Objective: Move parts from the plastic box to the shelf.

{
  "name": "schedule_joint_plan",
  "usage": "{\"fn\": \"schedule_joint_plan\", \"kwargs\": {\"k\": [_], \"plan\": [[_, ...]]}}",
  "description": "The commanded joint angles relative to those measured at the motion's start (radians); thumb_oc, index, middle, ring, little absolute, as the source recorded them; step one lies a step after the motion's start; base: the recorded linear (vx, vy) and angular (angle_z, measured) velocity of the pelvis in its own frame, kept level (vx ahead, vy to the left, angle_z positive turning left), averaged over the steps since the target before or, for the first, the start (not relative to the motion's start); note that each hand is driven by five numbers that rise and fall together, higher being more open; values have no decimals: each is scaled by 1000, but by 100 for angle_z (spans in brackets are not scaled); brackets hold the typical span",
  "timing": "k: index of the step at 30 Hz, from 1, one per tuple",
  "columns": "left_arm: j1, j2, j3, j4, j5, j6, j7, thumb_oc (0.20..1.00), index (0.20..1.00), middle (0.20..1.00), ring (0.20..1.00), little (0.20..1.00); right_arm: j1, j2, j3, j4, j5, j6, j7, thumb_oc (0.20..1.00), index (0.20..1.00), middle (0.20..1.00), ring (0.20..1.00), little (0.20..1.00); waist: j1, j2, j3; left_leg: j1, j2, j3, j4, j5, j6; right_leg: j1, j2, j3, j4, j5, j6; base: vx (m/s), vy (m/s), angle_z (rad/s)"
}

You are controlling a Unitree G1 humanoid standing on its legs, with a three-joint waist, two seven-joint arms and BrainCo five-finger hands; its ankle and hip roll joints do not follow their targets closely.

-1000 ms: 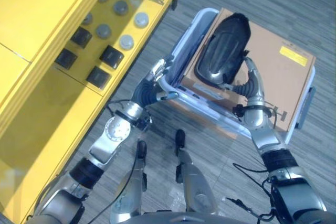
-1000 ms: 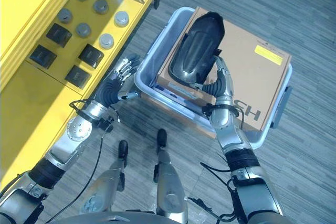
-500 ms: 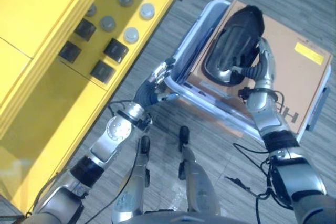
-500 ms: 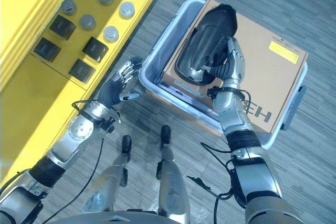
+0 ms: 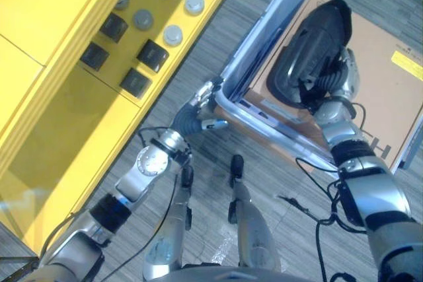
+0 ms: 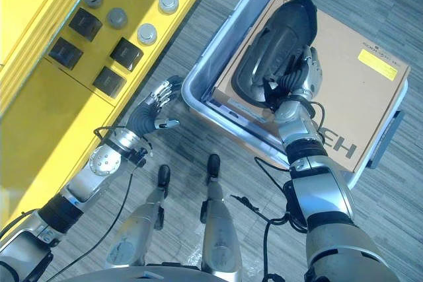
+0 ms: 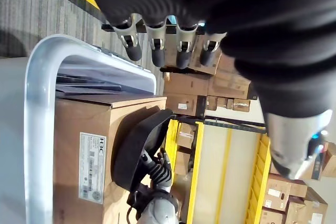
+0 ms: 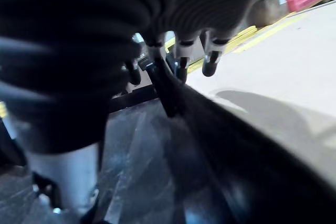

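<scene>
Our right hand has its fingers spread at the black part, closing to grip it; our left hand hangs with relaxed fingers just off the box's near corner, touching nothing. The part is tilted over a carton that sits in the box on the floor. The carton carries a yellow label and large dark lettering, both too unclear for us to read. Left of the box, the yellow shelf holds black blocks and grey discs.
</scene>
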Motion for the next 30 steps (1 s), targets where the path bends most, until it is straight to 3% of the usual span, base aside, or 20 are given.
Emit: {"fn": "schedule_joint_plan", "kwargs": {"k": [1, 4, 8, 16, 22, 25, 30], "plan": [[0, 29, -15, -57, -6, -36, -14, 1000, 1000, 1000, 1000, 1000, -92, -13, 119, 150, 161, -19, 86, 200, 200, 200, 200, 200, 0, -20, -17, -58, -54, -25, 91, -137, 49, -1, -11, 86, 23, -89, 62, 0, 0, 0], [5, 38, -16, -57, 6, -27, -28, 1000, 1000, 1000, 1000, 1000, -131, -4, 148, 250, 226, -17, 160, 200, 200, 200, 200, 200, 5, -21, -19, -54, -53, -21, 86, -134, 46, 2, -10, 82, 19, -89, 63, 9, 3, 3], [17, 46, 3, -65, 19, -13, -32, 1000, 1000, 1000, 1000, 1000, -151, 1, 154, 298, 248, -12, 183, 200, 200, 200, 200, 200, 4, -23, -25, -42, -50, -18, 76, -132, 44, 11, -9, 83, 14, -88, 64, 5, 1, 1], [42, 58, 46, -70, 30, -2, -48, 1000, 1000, 1000, 1000, 1000, -90, -28, 155, 249, 237, -9, 226, 200, 200, 200, 200, 200, -14, -44, -50, -5, -41, -7, 69, -146, 45, 41, -3, 91, 12, -98, 64, 6, -4, 0], [50, 95, 102, -74, 102, 11, -80, 1000, 1000, 1000, 1000, 1000, 133, -127, 118, -168, 47, -30, 240, 200, 200, 200, 200, 200, -54, -84, -95, 62, -25, 29, 77, -190, 54, 87, 14, 123, 13, -111, 66, 48, -17, -16], [31, 94, 108, -44, 161, 25, -89, 1000, 1000, 1000, 1000, 1000, 293, -191, 33, -402, -78, -18, 263, 200, 200, 200, 200, 200, -67, -94, -118, 101, -19, 52, 75, -208, 64, 111, 26, 144, 12, -117, 71, 48, -8, -45], [11, 61, 110, 7, 206, 39, -104, 1000, 1000, 1000, 1000, 1000, 494, -261, -112, -618, -225, -29, 280, 200, 200, 200, 200, 200, -91, -95, -171, 162, -7, 79, 62, -225, 72, 145, 32, 166, 11, -126, 79, 68, -8, -30]]}}
